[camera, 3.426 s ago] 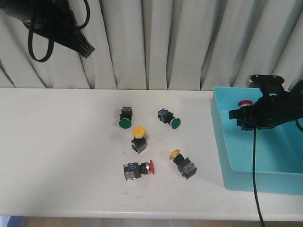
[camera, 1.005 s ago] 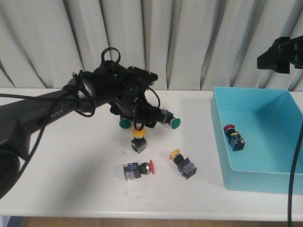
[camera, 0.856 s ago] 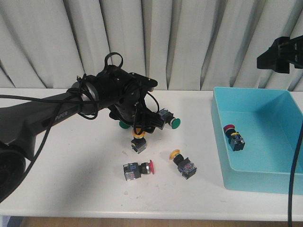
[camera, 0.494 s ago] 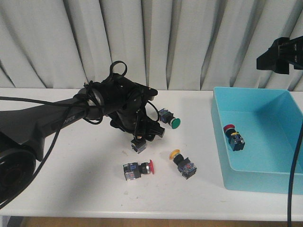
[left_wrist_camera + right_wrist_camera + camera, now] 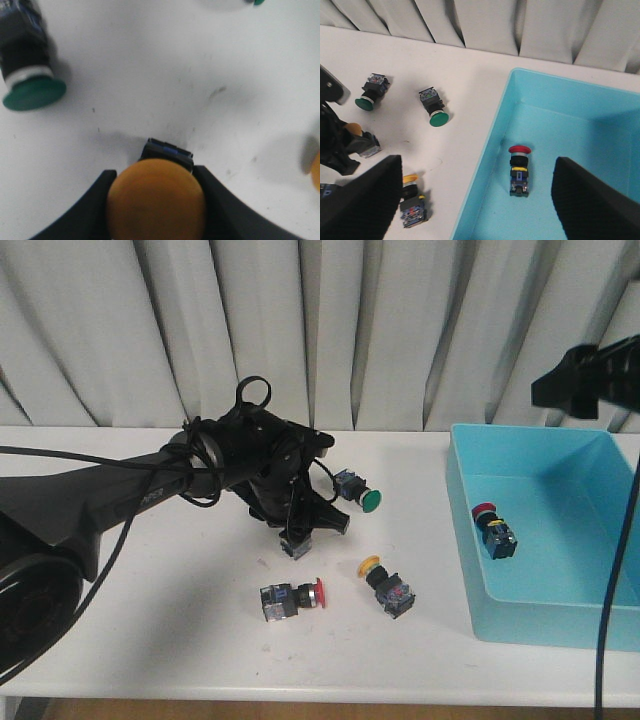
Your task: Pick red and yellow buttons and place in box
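Red buttons: two; one lies in the box (image 5: 470,570) as red button in box (image 5: 495,528), one on the tabletop (image 5: 150,590) as red button on tabletop (image 5: 285,636).
Yellow buttons: two, both on the tabletop; gripped yellow button (image 5: 156,200) under the left arm, free yellow button (image 5: 388,585) lying near the box.
Green buttons: two; near green button (image 5: 433,107), far green button (image 5: 370,91).
Left end effector (image 5: 296,532): fingers (image 5: 95,192) pinch the gripped button's cap.
Right end effector (image 5: 475,200): spread wide, raised above the box.
Change since a second ago: left end effector has descended onto the yellow cap and closed.
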{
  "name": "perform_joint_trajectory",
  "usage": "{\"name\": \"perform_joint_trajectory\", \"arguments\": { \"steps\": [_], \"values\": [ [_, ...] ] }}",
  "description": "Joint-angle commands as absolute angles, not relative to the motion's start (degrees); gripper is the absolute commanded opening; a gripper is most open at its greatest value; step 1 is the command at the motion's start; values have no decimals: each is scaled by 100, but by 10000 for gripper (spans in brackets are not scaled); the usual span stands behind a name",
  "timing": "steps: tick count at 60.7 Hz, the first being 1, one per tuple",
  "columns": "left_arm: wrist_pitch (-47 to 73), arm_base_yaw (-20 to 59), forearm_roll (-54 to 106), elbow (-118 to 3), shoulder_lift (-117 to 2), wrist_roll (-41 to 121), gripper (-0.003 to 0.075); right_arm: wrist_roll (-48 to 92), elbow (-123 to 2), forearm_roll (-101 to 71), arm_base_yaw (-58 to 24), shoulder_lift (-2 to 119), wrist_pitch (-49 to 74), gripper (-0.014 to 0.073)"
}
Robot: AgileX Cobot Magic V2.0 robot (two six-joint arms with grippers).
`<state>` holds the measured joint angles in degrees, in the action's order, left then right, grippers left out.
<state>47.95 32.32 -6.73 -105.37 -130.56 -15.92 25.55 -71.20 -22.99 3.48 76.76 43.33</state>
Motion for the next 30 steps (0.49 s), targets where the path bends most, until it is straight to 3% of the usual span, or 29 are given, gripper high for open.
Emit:
{"name": "perform_joint_trajectory", "arguments": {
  "steps": [1,18,30],
  "values": [
    [4521,3248,-664,-10704,-12441,-1639,-8,3469,-6728,-2906,213,7520,3337,582],
    [4734,3248,-437,-10704,-11662,-1639,-8,6414,-5076,-4198,-1316,7520,1153,582],
    [5111,3248,449,-10704,-11216,-1570,-8,7638,-4326,-5101,-2470,7520,-521,582]
  ]
}}
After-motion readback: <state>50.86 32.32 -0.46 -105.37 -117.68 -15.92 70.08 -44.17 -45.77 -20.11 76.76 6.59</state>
